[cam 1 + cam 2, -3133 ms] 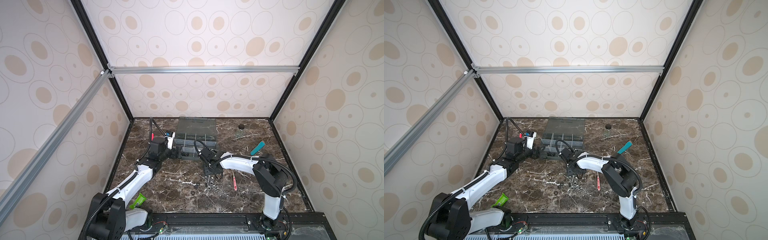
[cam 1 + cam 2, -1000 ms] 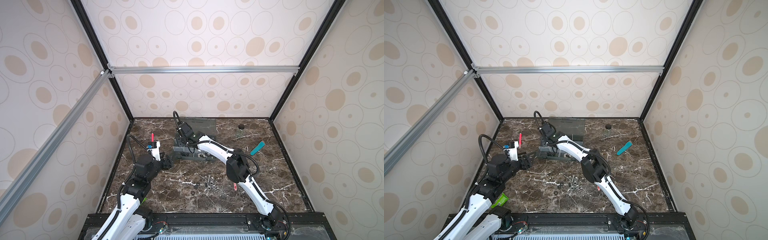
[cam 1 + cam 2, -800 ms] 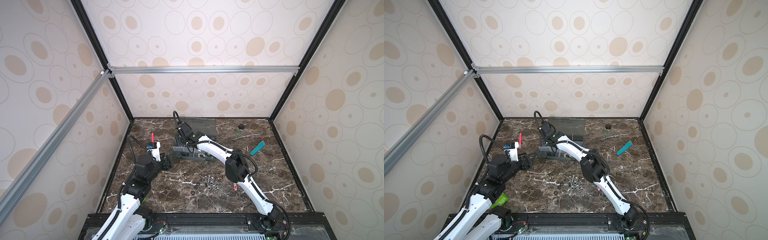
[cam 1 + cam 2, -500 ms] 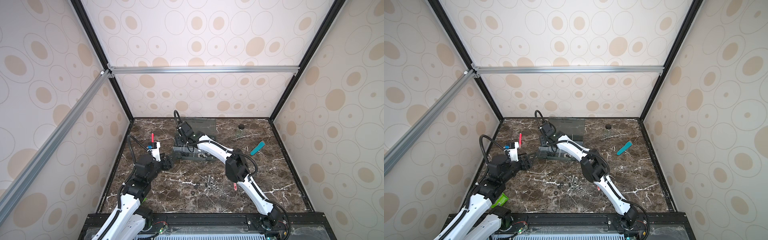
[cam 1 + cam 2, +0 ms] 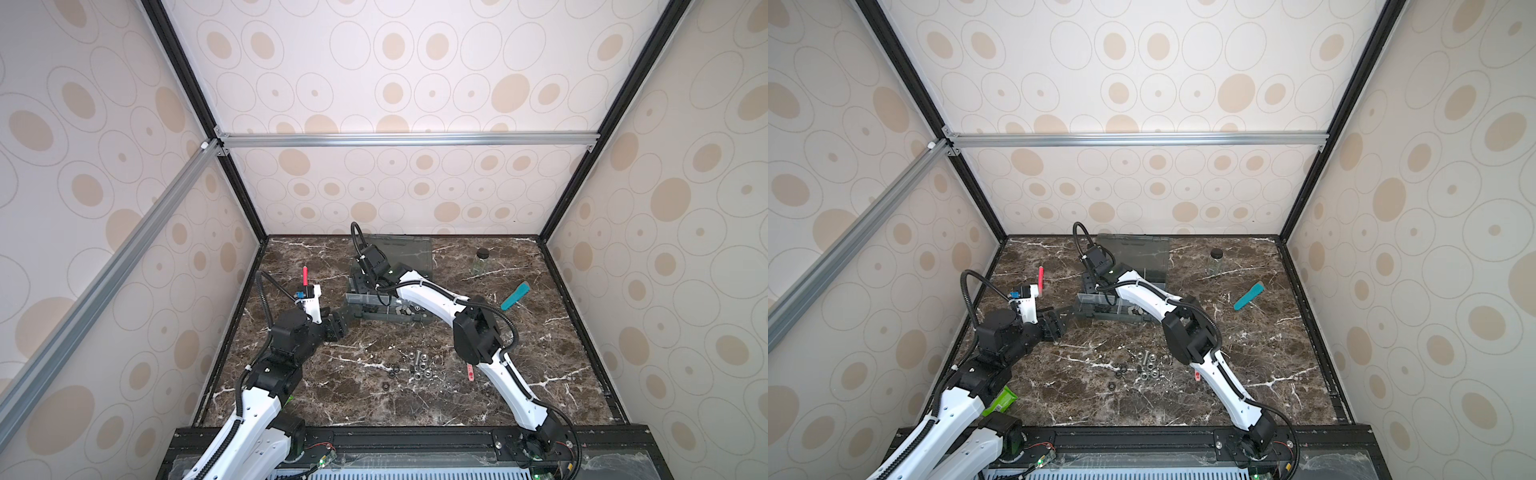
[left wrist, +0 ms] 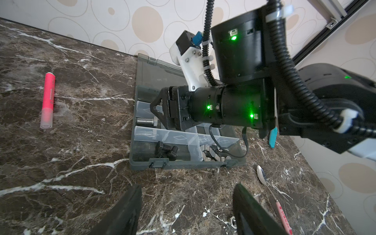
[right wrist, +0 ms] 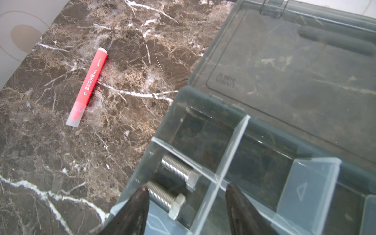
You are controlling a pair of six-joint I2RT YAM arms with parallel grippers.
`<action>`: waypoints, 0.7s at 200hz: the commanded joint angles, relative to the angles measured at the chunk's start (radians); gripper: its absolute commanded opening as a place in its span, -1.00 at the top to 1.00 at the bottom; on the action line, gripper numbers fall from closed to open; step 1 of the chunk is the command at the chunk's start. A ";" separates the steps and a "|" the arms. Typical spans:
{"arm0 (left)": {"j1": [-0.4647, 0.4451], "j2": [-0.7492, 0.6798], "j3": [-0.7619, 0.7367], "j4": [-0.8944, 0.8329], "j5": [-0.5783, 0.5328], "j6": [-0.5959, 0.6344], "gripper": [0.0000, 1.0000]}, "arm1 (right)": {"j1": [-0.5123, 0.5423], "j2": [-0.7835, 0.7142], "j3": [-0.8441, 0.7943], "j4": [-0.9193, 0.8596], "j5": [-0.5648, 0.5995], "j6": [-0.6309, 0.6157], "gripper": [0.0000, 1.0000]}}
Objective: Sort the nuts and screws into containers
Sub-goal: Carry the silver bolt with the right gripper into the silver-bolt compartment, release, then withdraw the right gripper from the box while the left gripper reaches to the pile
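In both top views the organizer box (image 5: 376,316) sits at centre frame on the marbled surface (image 5: 332,386), its lid (image 5: 409,253) open. The right end effector (image 7: 186,188) hangs over the box's left-end compartment (image 7: 149,166), jaws apart and empty, above two silver screws (image 7: 177,172) lying there. Loose nuts (image 5: 417,366) cluster lower centre. The left end effector (image 6: 187,187) hovers left of the box, jaws apart, empty.

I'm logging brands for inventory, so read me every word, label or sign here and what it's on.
"LARIA", seemingly, upside down, moulded into the box lid; characters beside it unreadable.
Red marker: white print, too small to read.
Spoon handle: red marks, blurred.
Divider: a raised triangle sign, no words.
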 commanded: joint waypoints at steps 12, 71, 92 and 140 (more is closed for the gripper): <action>0.006 0.015 0.005 0.000 0.020 -0.008 -0.42 | -0.005 -0.113 -0.068 0.027 0.000 0.003 -0.27; 0.004 0.026 0.010 0.011 0.035 0.000 -0.39 | -0.015 -0.365 -0.414 0.144 0.044 -0.022 -0.27; 0.003 0.055 0.015 0.025 0.052 -0.005 -0.37 | -0.029 -0.457 -0.523 0.177 0.056 -0.035 -0.27; -0.031 0.095 0.027 0.045 0.045 -0.004 -0.27 | -0.039 -0.638 -0.749 0.170 0.113 -0.040 -0.28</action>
